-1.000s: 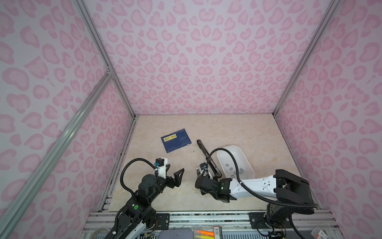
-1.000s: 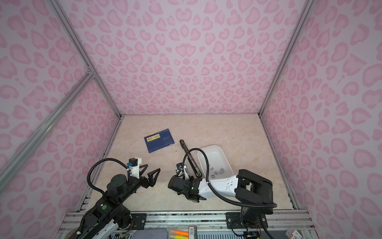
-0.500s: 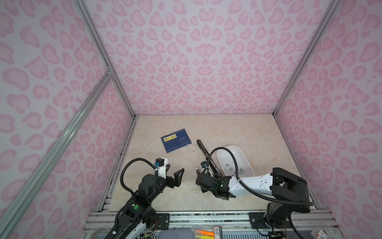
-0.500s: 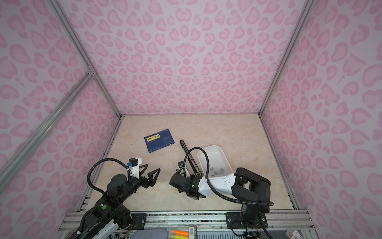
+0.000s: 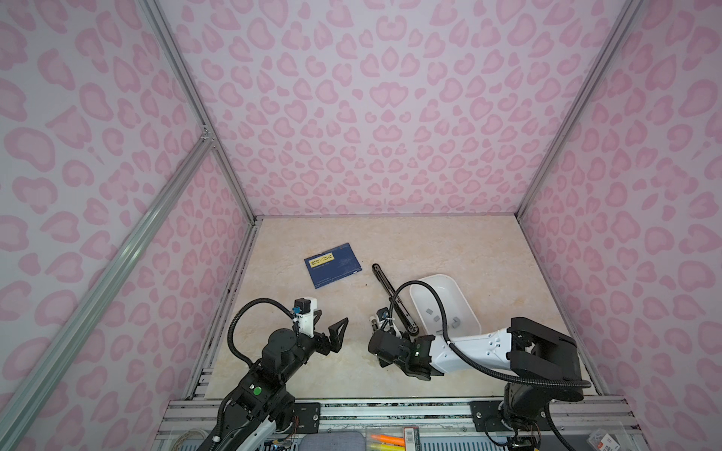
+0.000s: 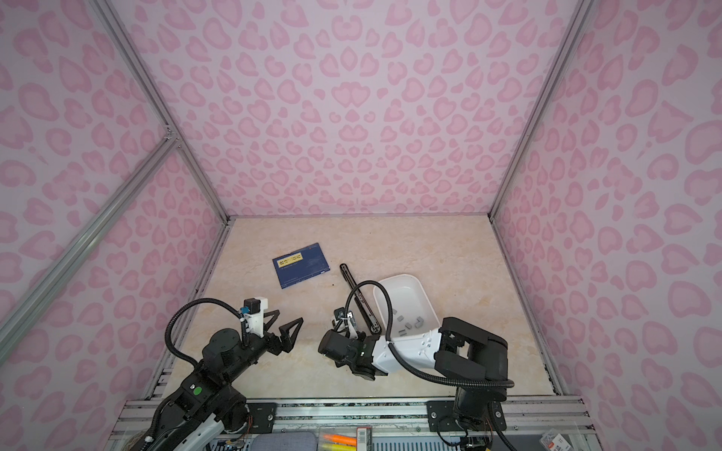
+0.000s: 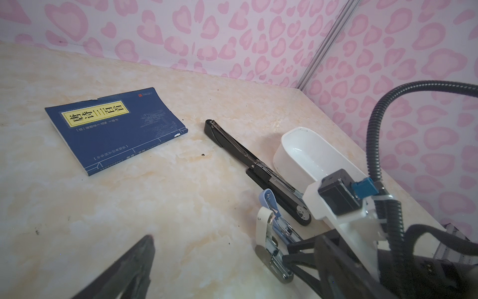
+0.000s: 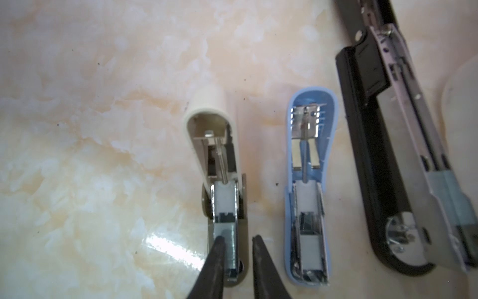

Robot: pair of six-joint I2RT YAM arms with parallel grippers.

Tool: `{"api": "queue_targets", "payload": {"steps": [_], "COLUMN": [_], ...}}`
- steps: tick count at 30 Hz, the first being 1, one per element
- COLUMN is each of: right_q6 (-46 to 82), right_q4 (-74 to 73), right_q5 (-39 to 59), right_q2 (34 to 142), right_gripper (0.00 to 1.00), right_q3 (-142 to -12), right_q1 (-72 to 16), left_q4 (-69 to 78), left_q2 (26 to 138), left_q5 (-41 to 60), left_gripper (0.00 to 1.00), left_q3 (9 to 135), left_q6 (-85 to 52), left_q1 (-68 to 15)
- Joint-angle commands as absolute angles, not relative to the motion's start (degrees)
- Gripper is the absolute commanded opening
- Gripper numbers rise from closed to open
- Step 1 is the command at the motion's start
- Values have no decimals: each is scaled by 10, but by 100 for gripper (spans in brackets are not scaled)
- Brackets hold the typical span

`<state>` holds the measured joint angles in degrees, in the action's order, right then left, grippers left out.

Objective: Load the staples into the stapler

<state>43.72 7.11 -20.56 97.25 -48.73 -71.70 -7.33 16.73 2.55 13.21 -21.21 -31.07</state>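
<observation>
Nearest the viewer, over a glossy beige marble-look tabletop (image 5: 449, 246), the left gripper (image 5: 331, 319) hangs wide open, empty. The right gripper (image 8: 237, 238), black jaws a slit apart, straddles the metal magazine of a cream plastic stapler (image 8: 207, 108), hinged open; any grip cannot be told. Alongside lie an open pale-blue plastic stapler (image 8: 310, 95) and a long black stapler (image 7: 232, 148). Grey metal staple strips (image 6: 419, 321) sit in a white oval plastic tub (image 5: 437, 289). Farther back: a dark-blue paperback (image 5: 333, 264), pink heart-print walls (image 5: 390, 117).
</observation>
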Motion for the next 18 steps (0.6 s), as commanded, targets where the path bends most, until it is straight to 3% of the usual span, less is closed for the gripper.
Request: {"api": "queue_targets", "payload": {"steps": [1, 18], "right_q6": [448, 421], "right_q4": [101, 88], "right_q5": [-214, -225], "right_q2": [976, 949], "right_gripper": [21, 23], "right_q3": [-486, -498], "right_q1": [-724, -706], "left_q4": [-62, -63], "left_q2": [167, 165], "left_q5": [22, 22], "left_gripper": [97, 97], "left_q3": [130, 130], "left_q6": [-214, -215], "left_q1": [-310, -310]}}
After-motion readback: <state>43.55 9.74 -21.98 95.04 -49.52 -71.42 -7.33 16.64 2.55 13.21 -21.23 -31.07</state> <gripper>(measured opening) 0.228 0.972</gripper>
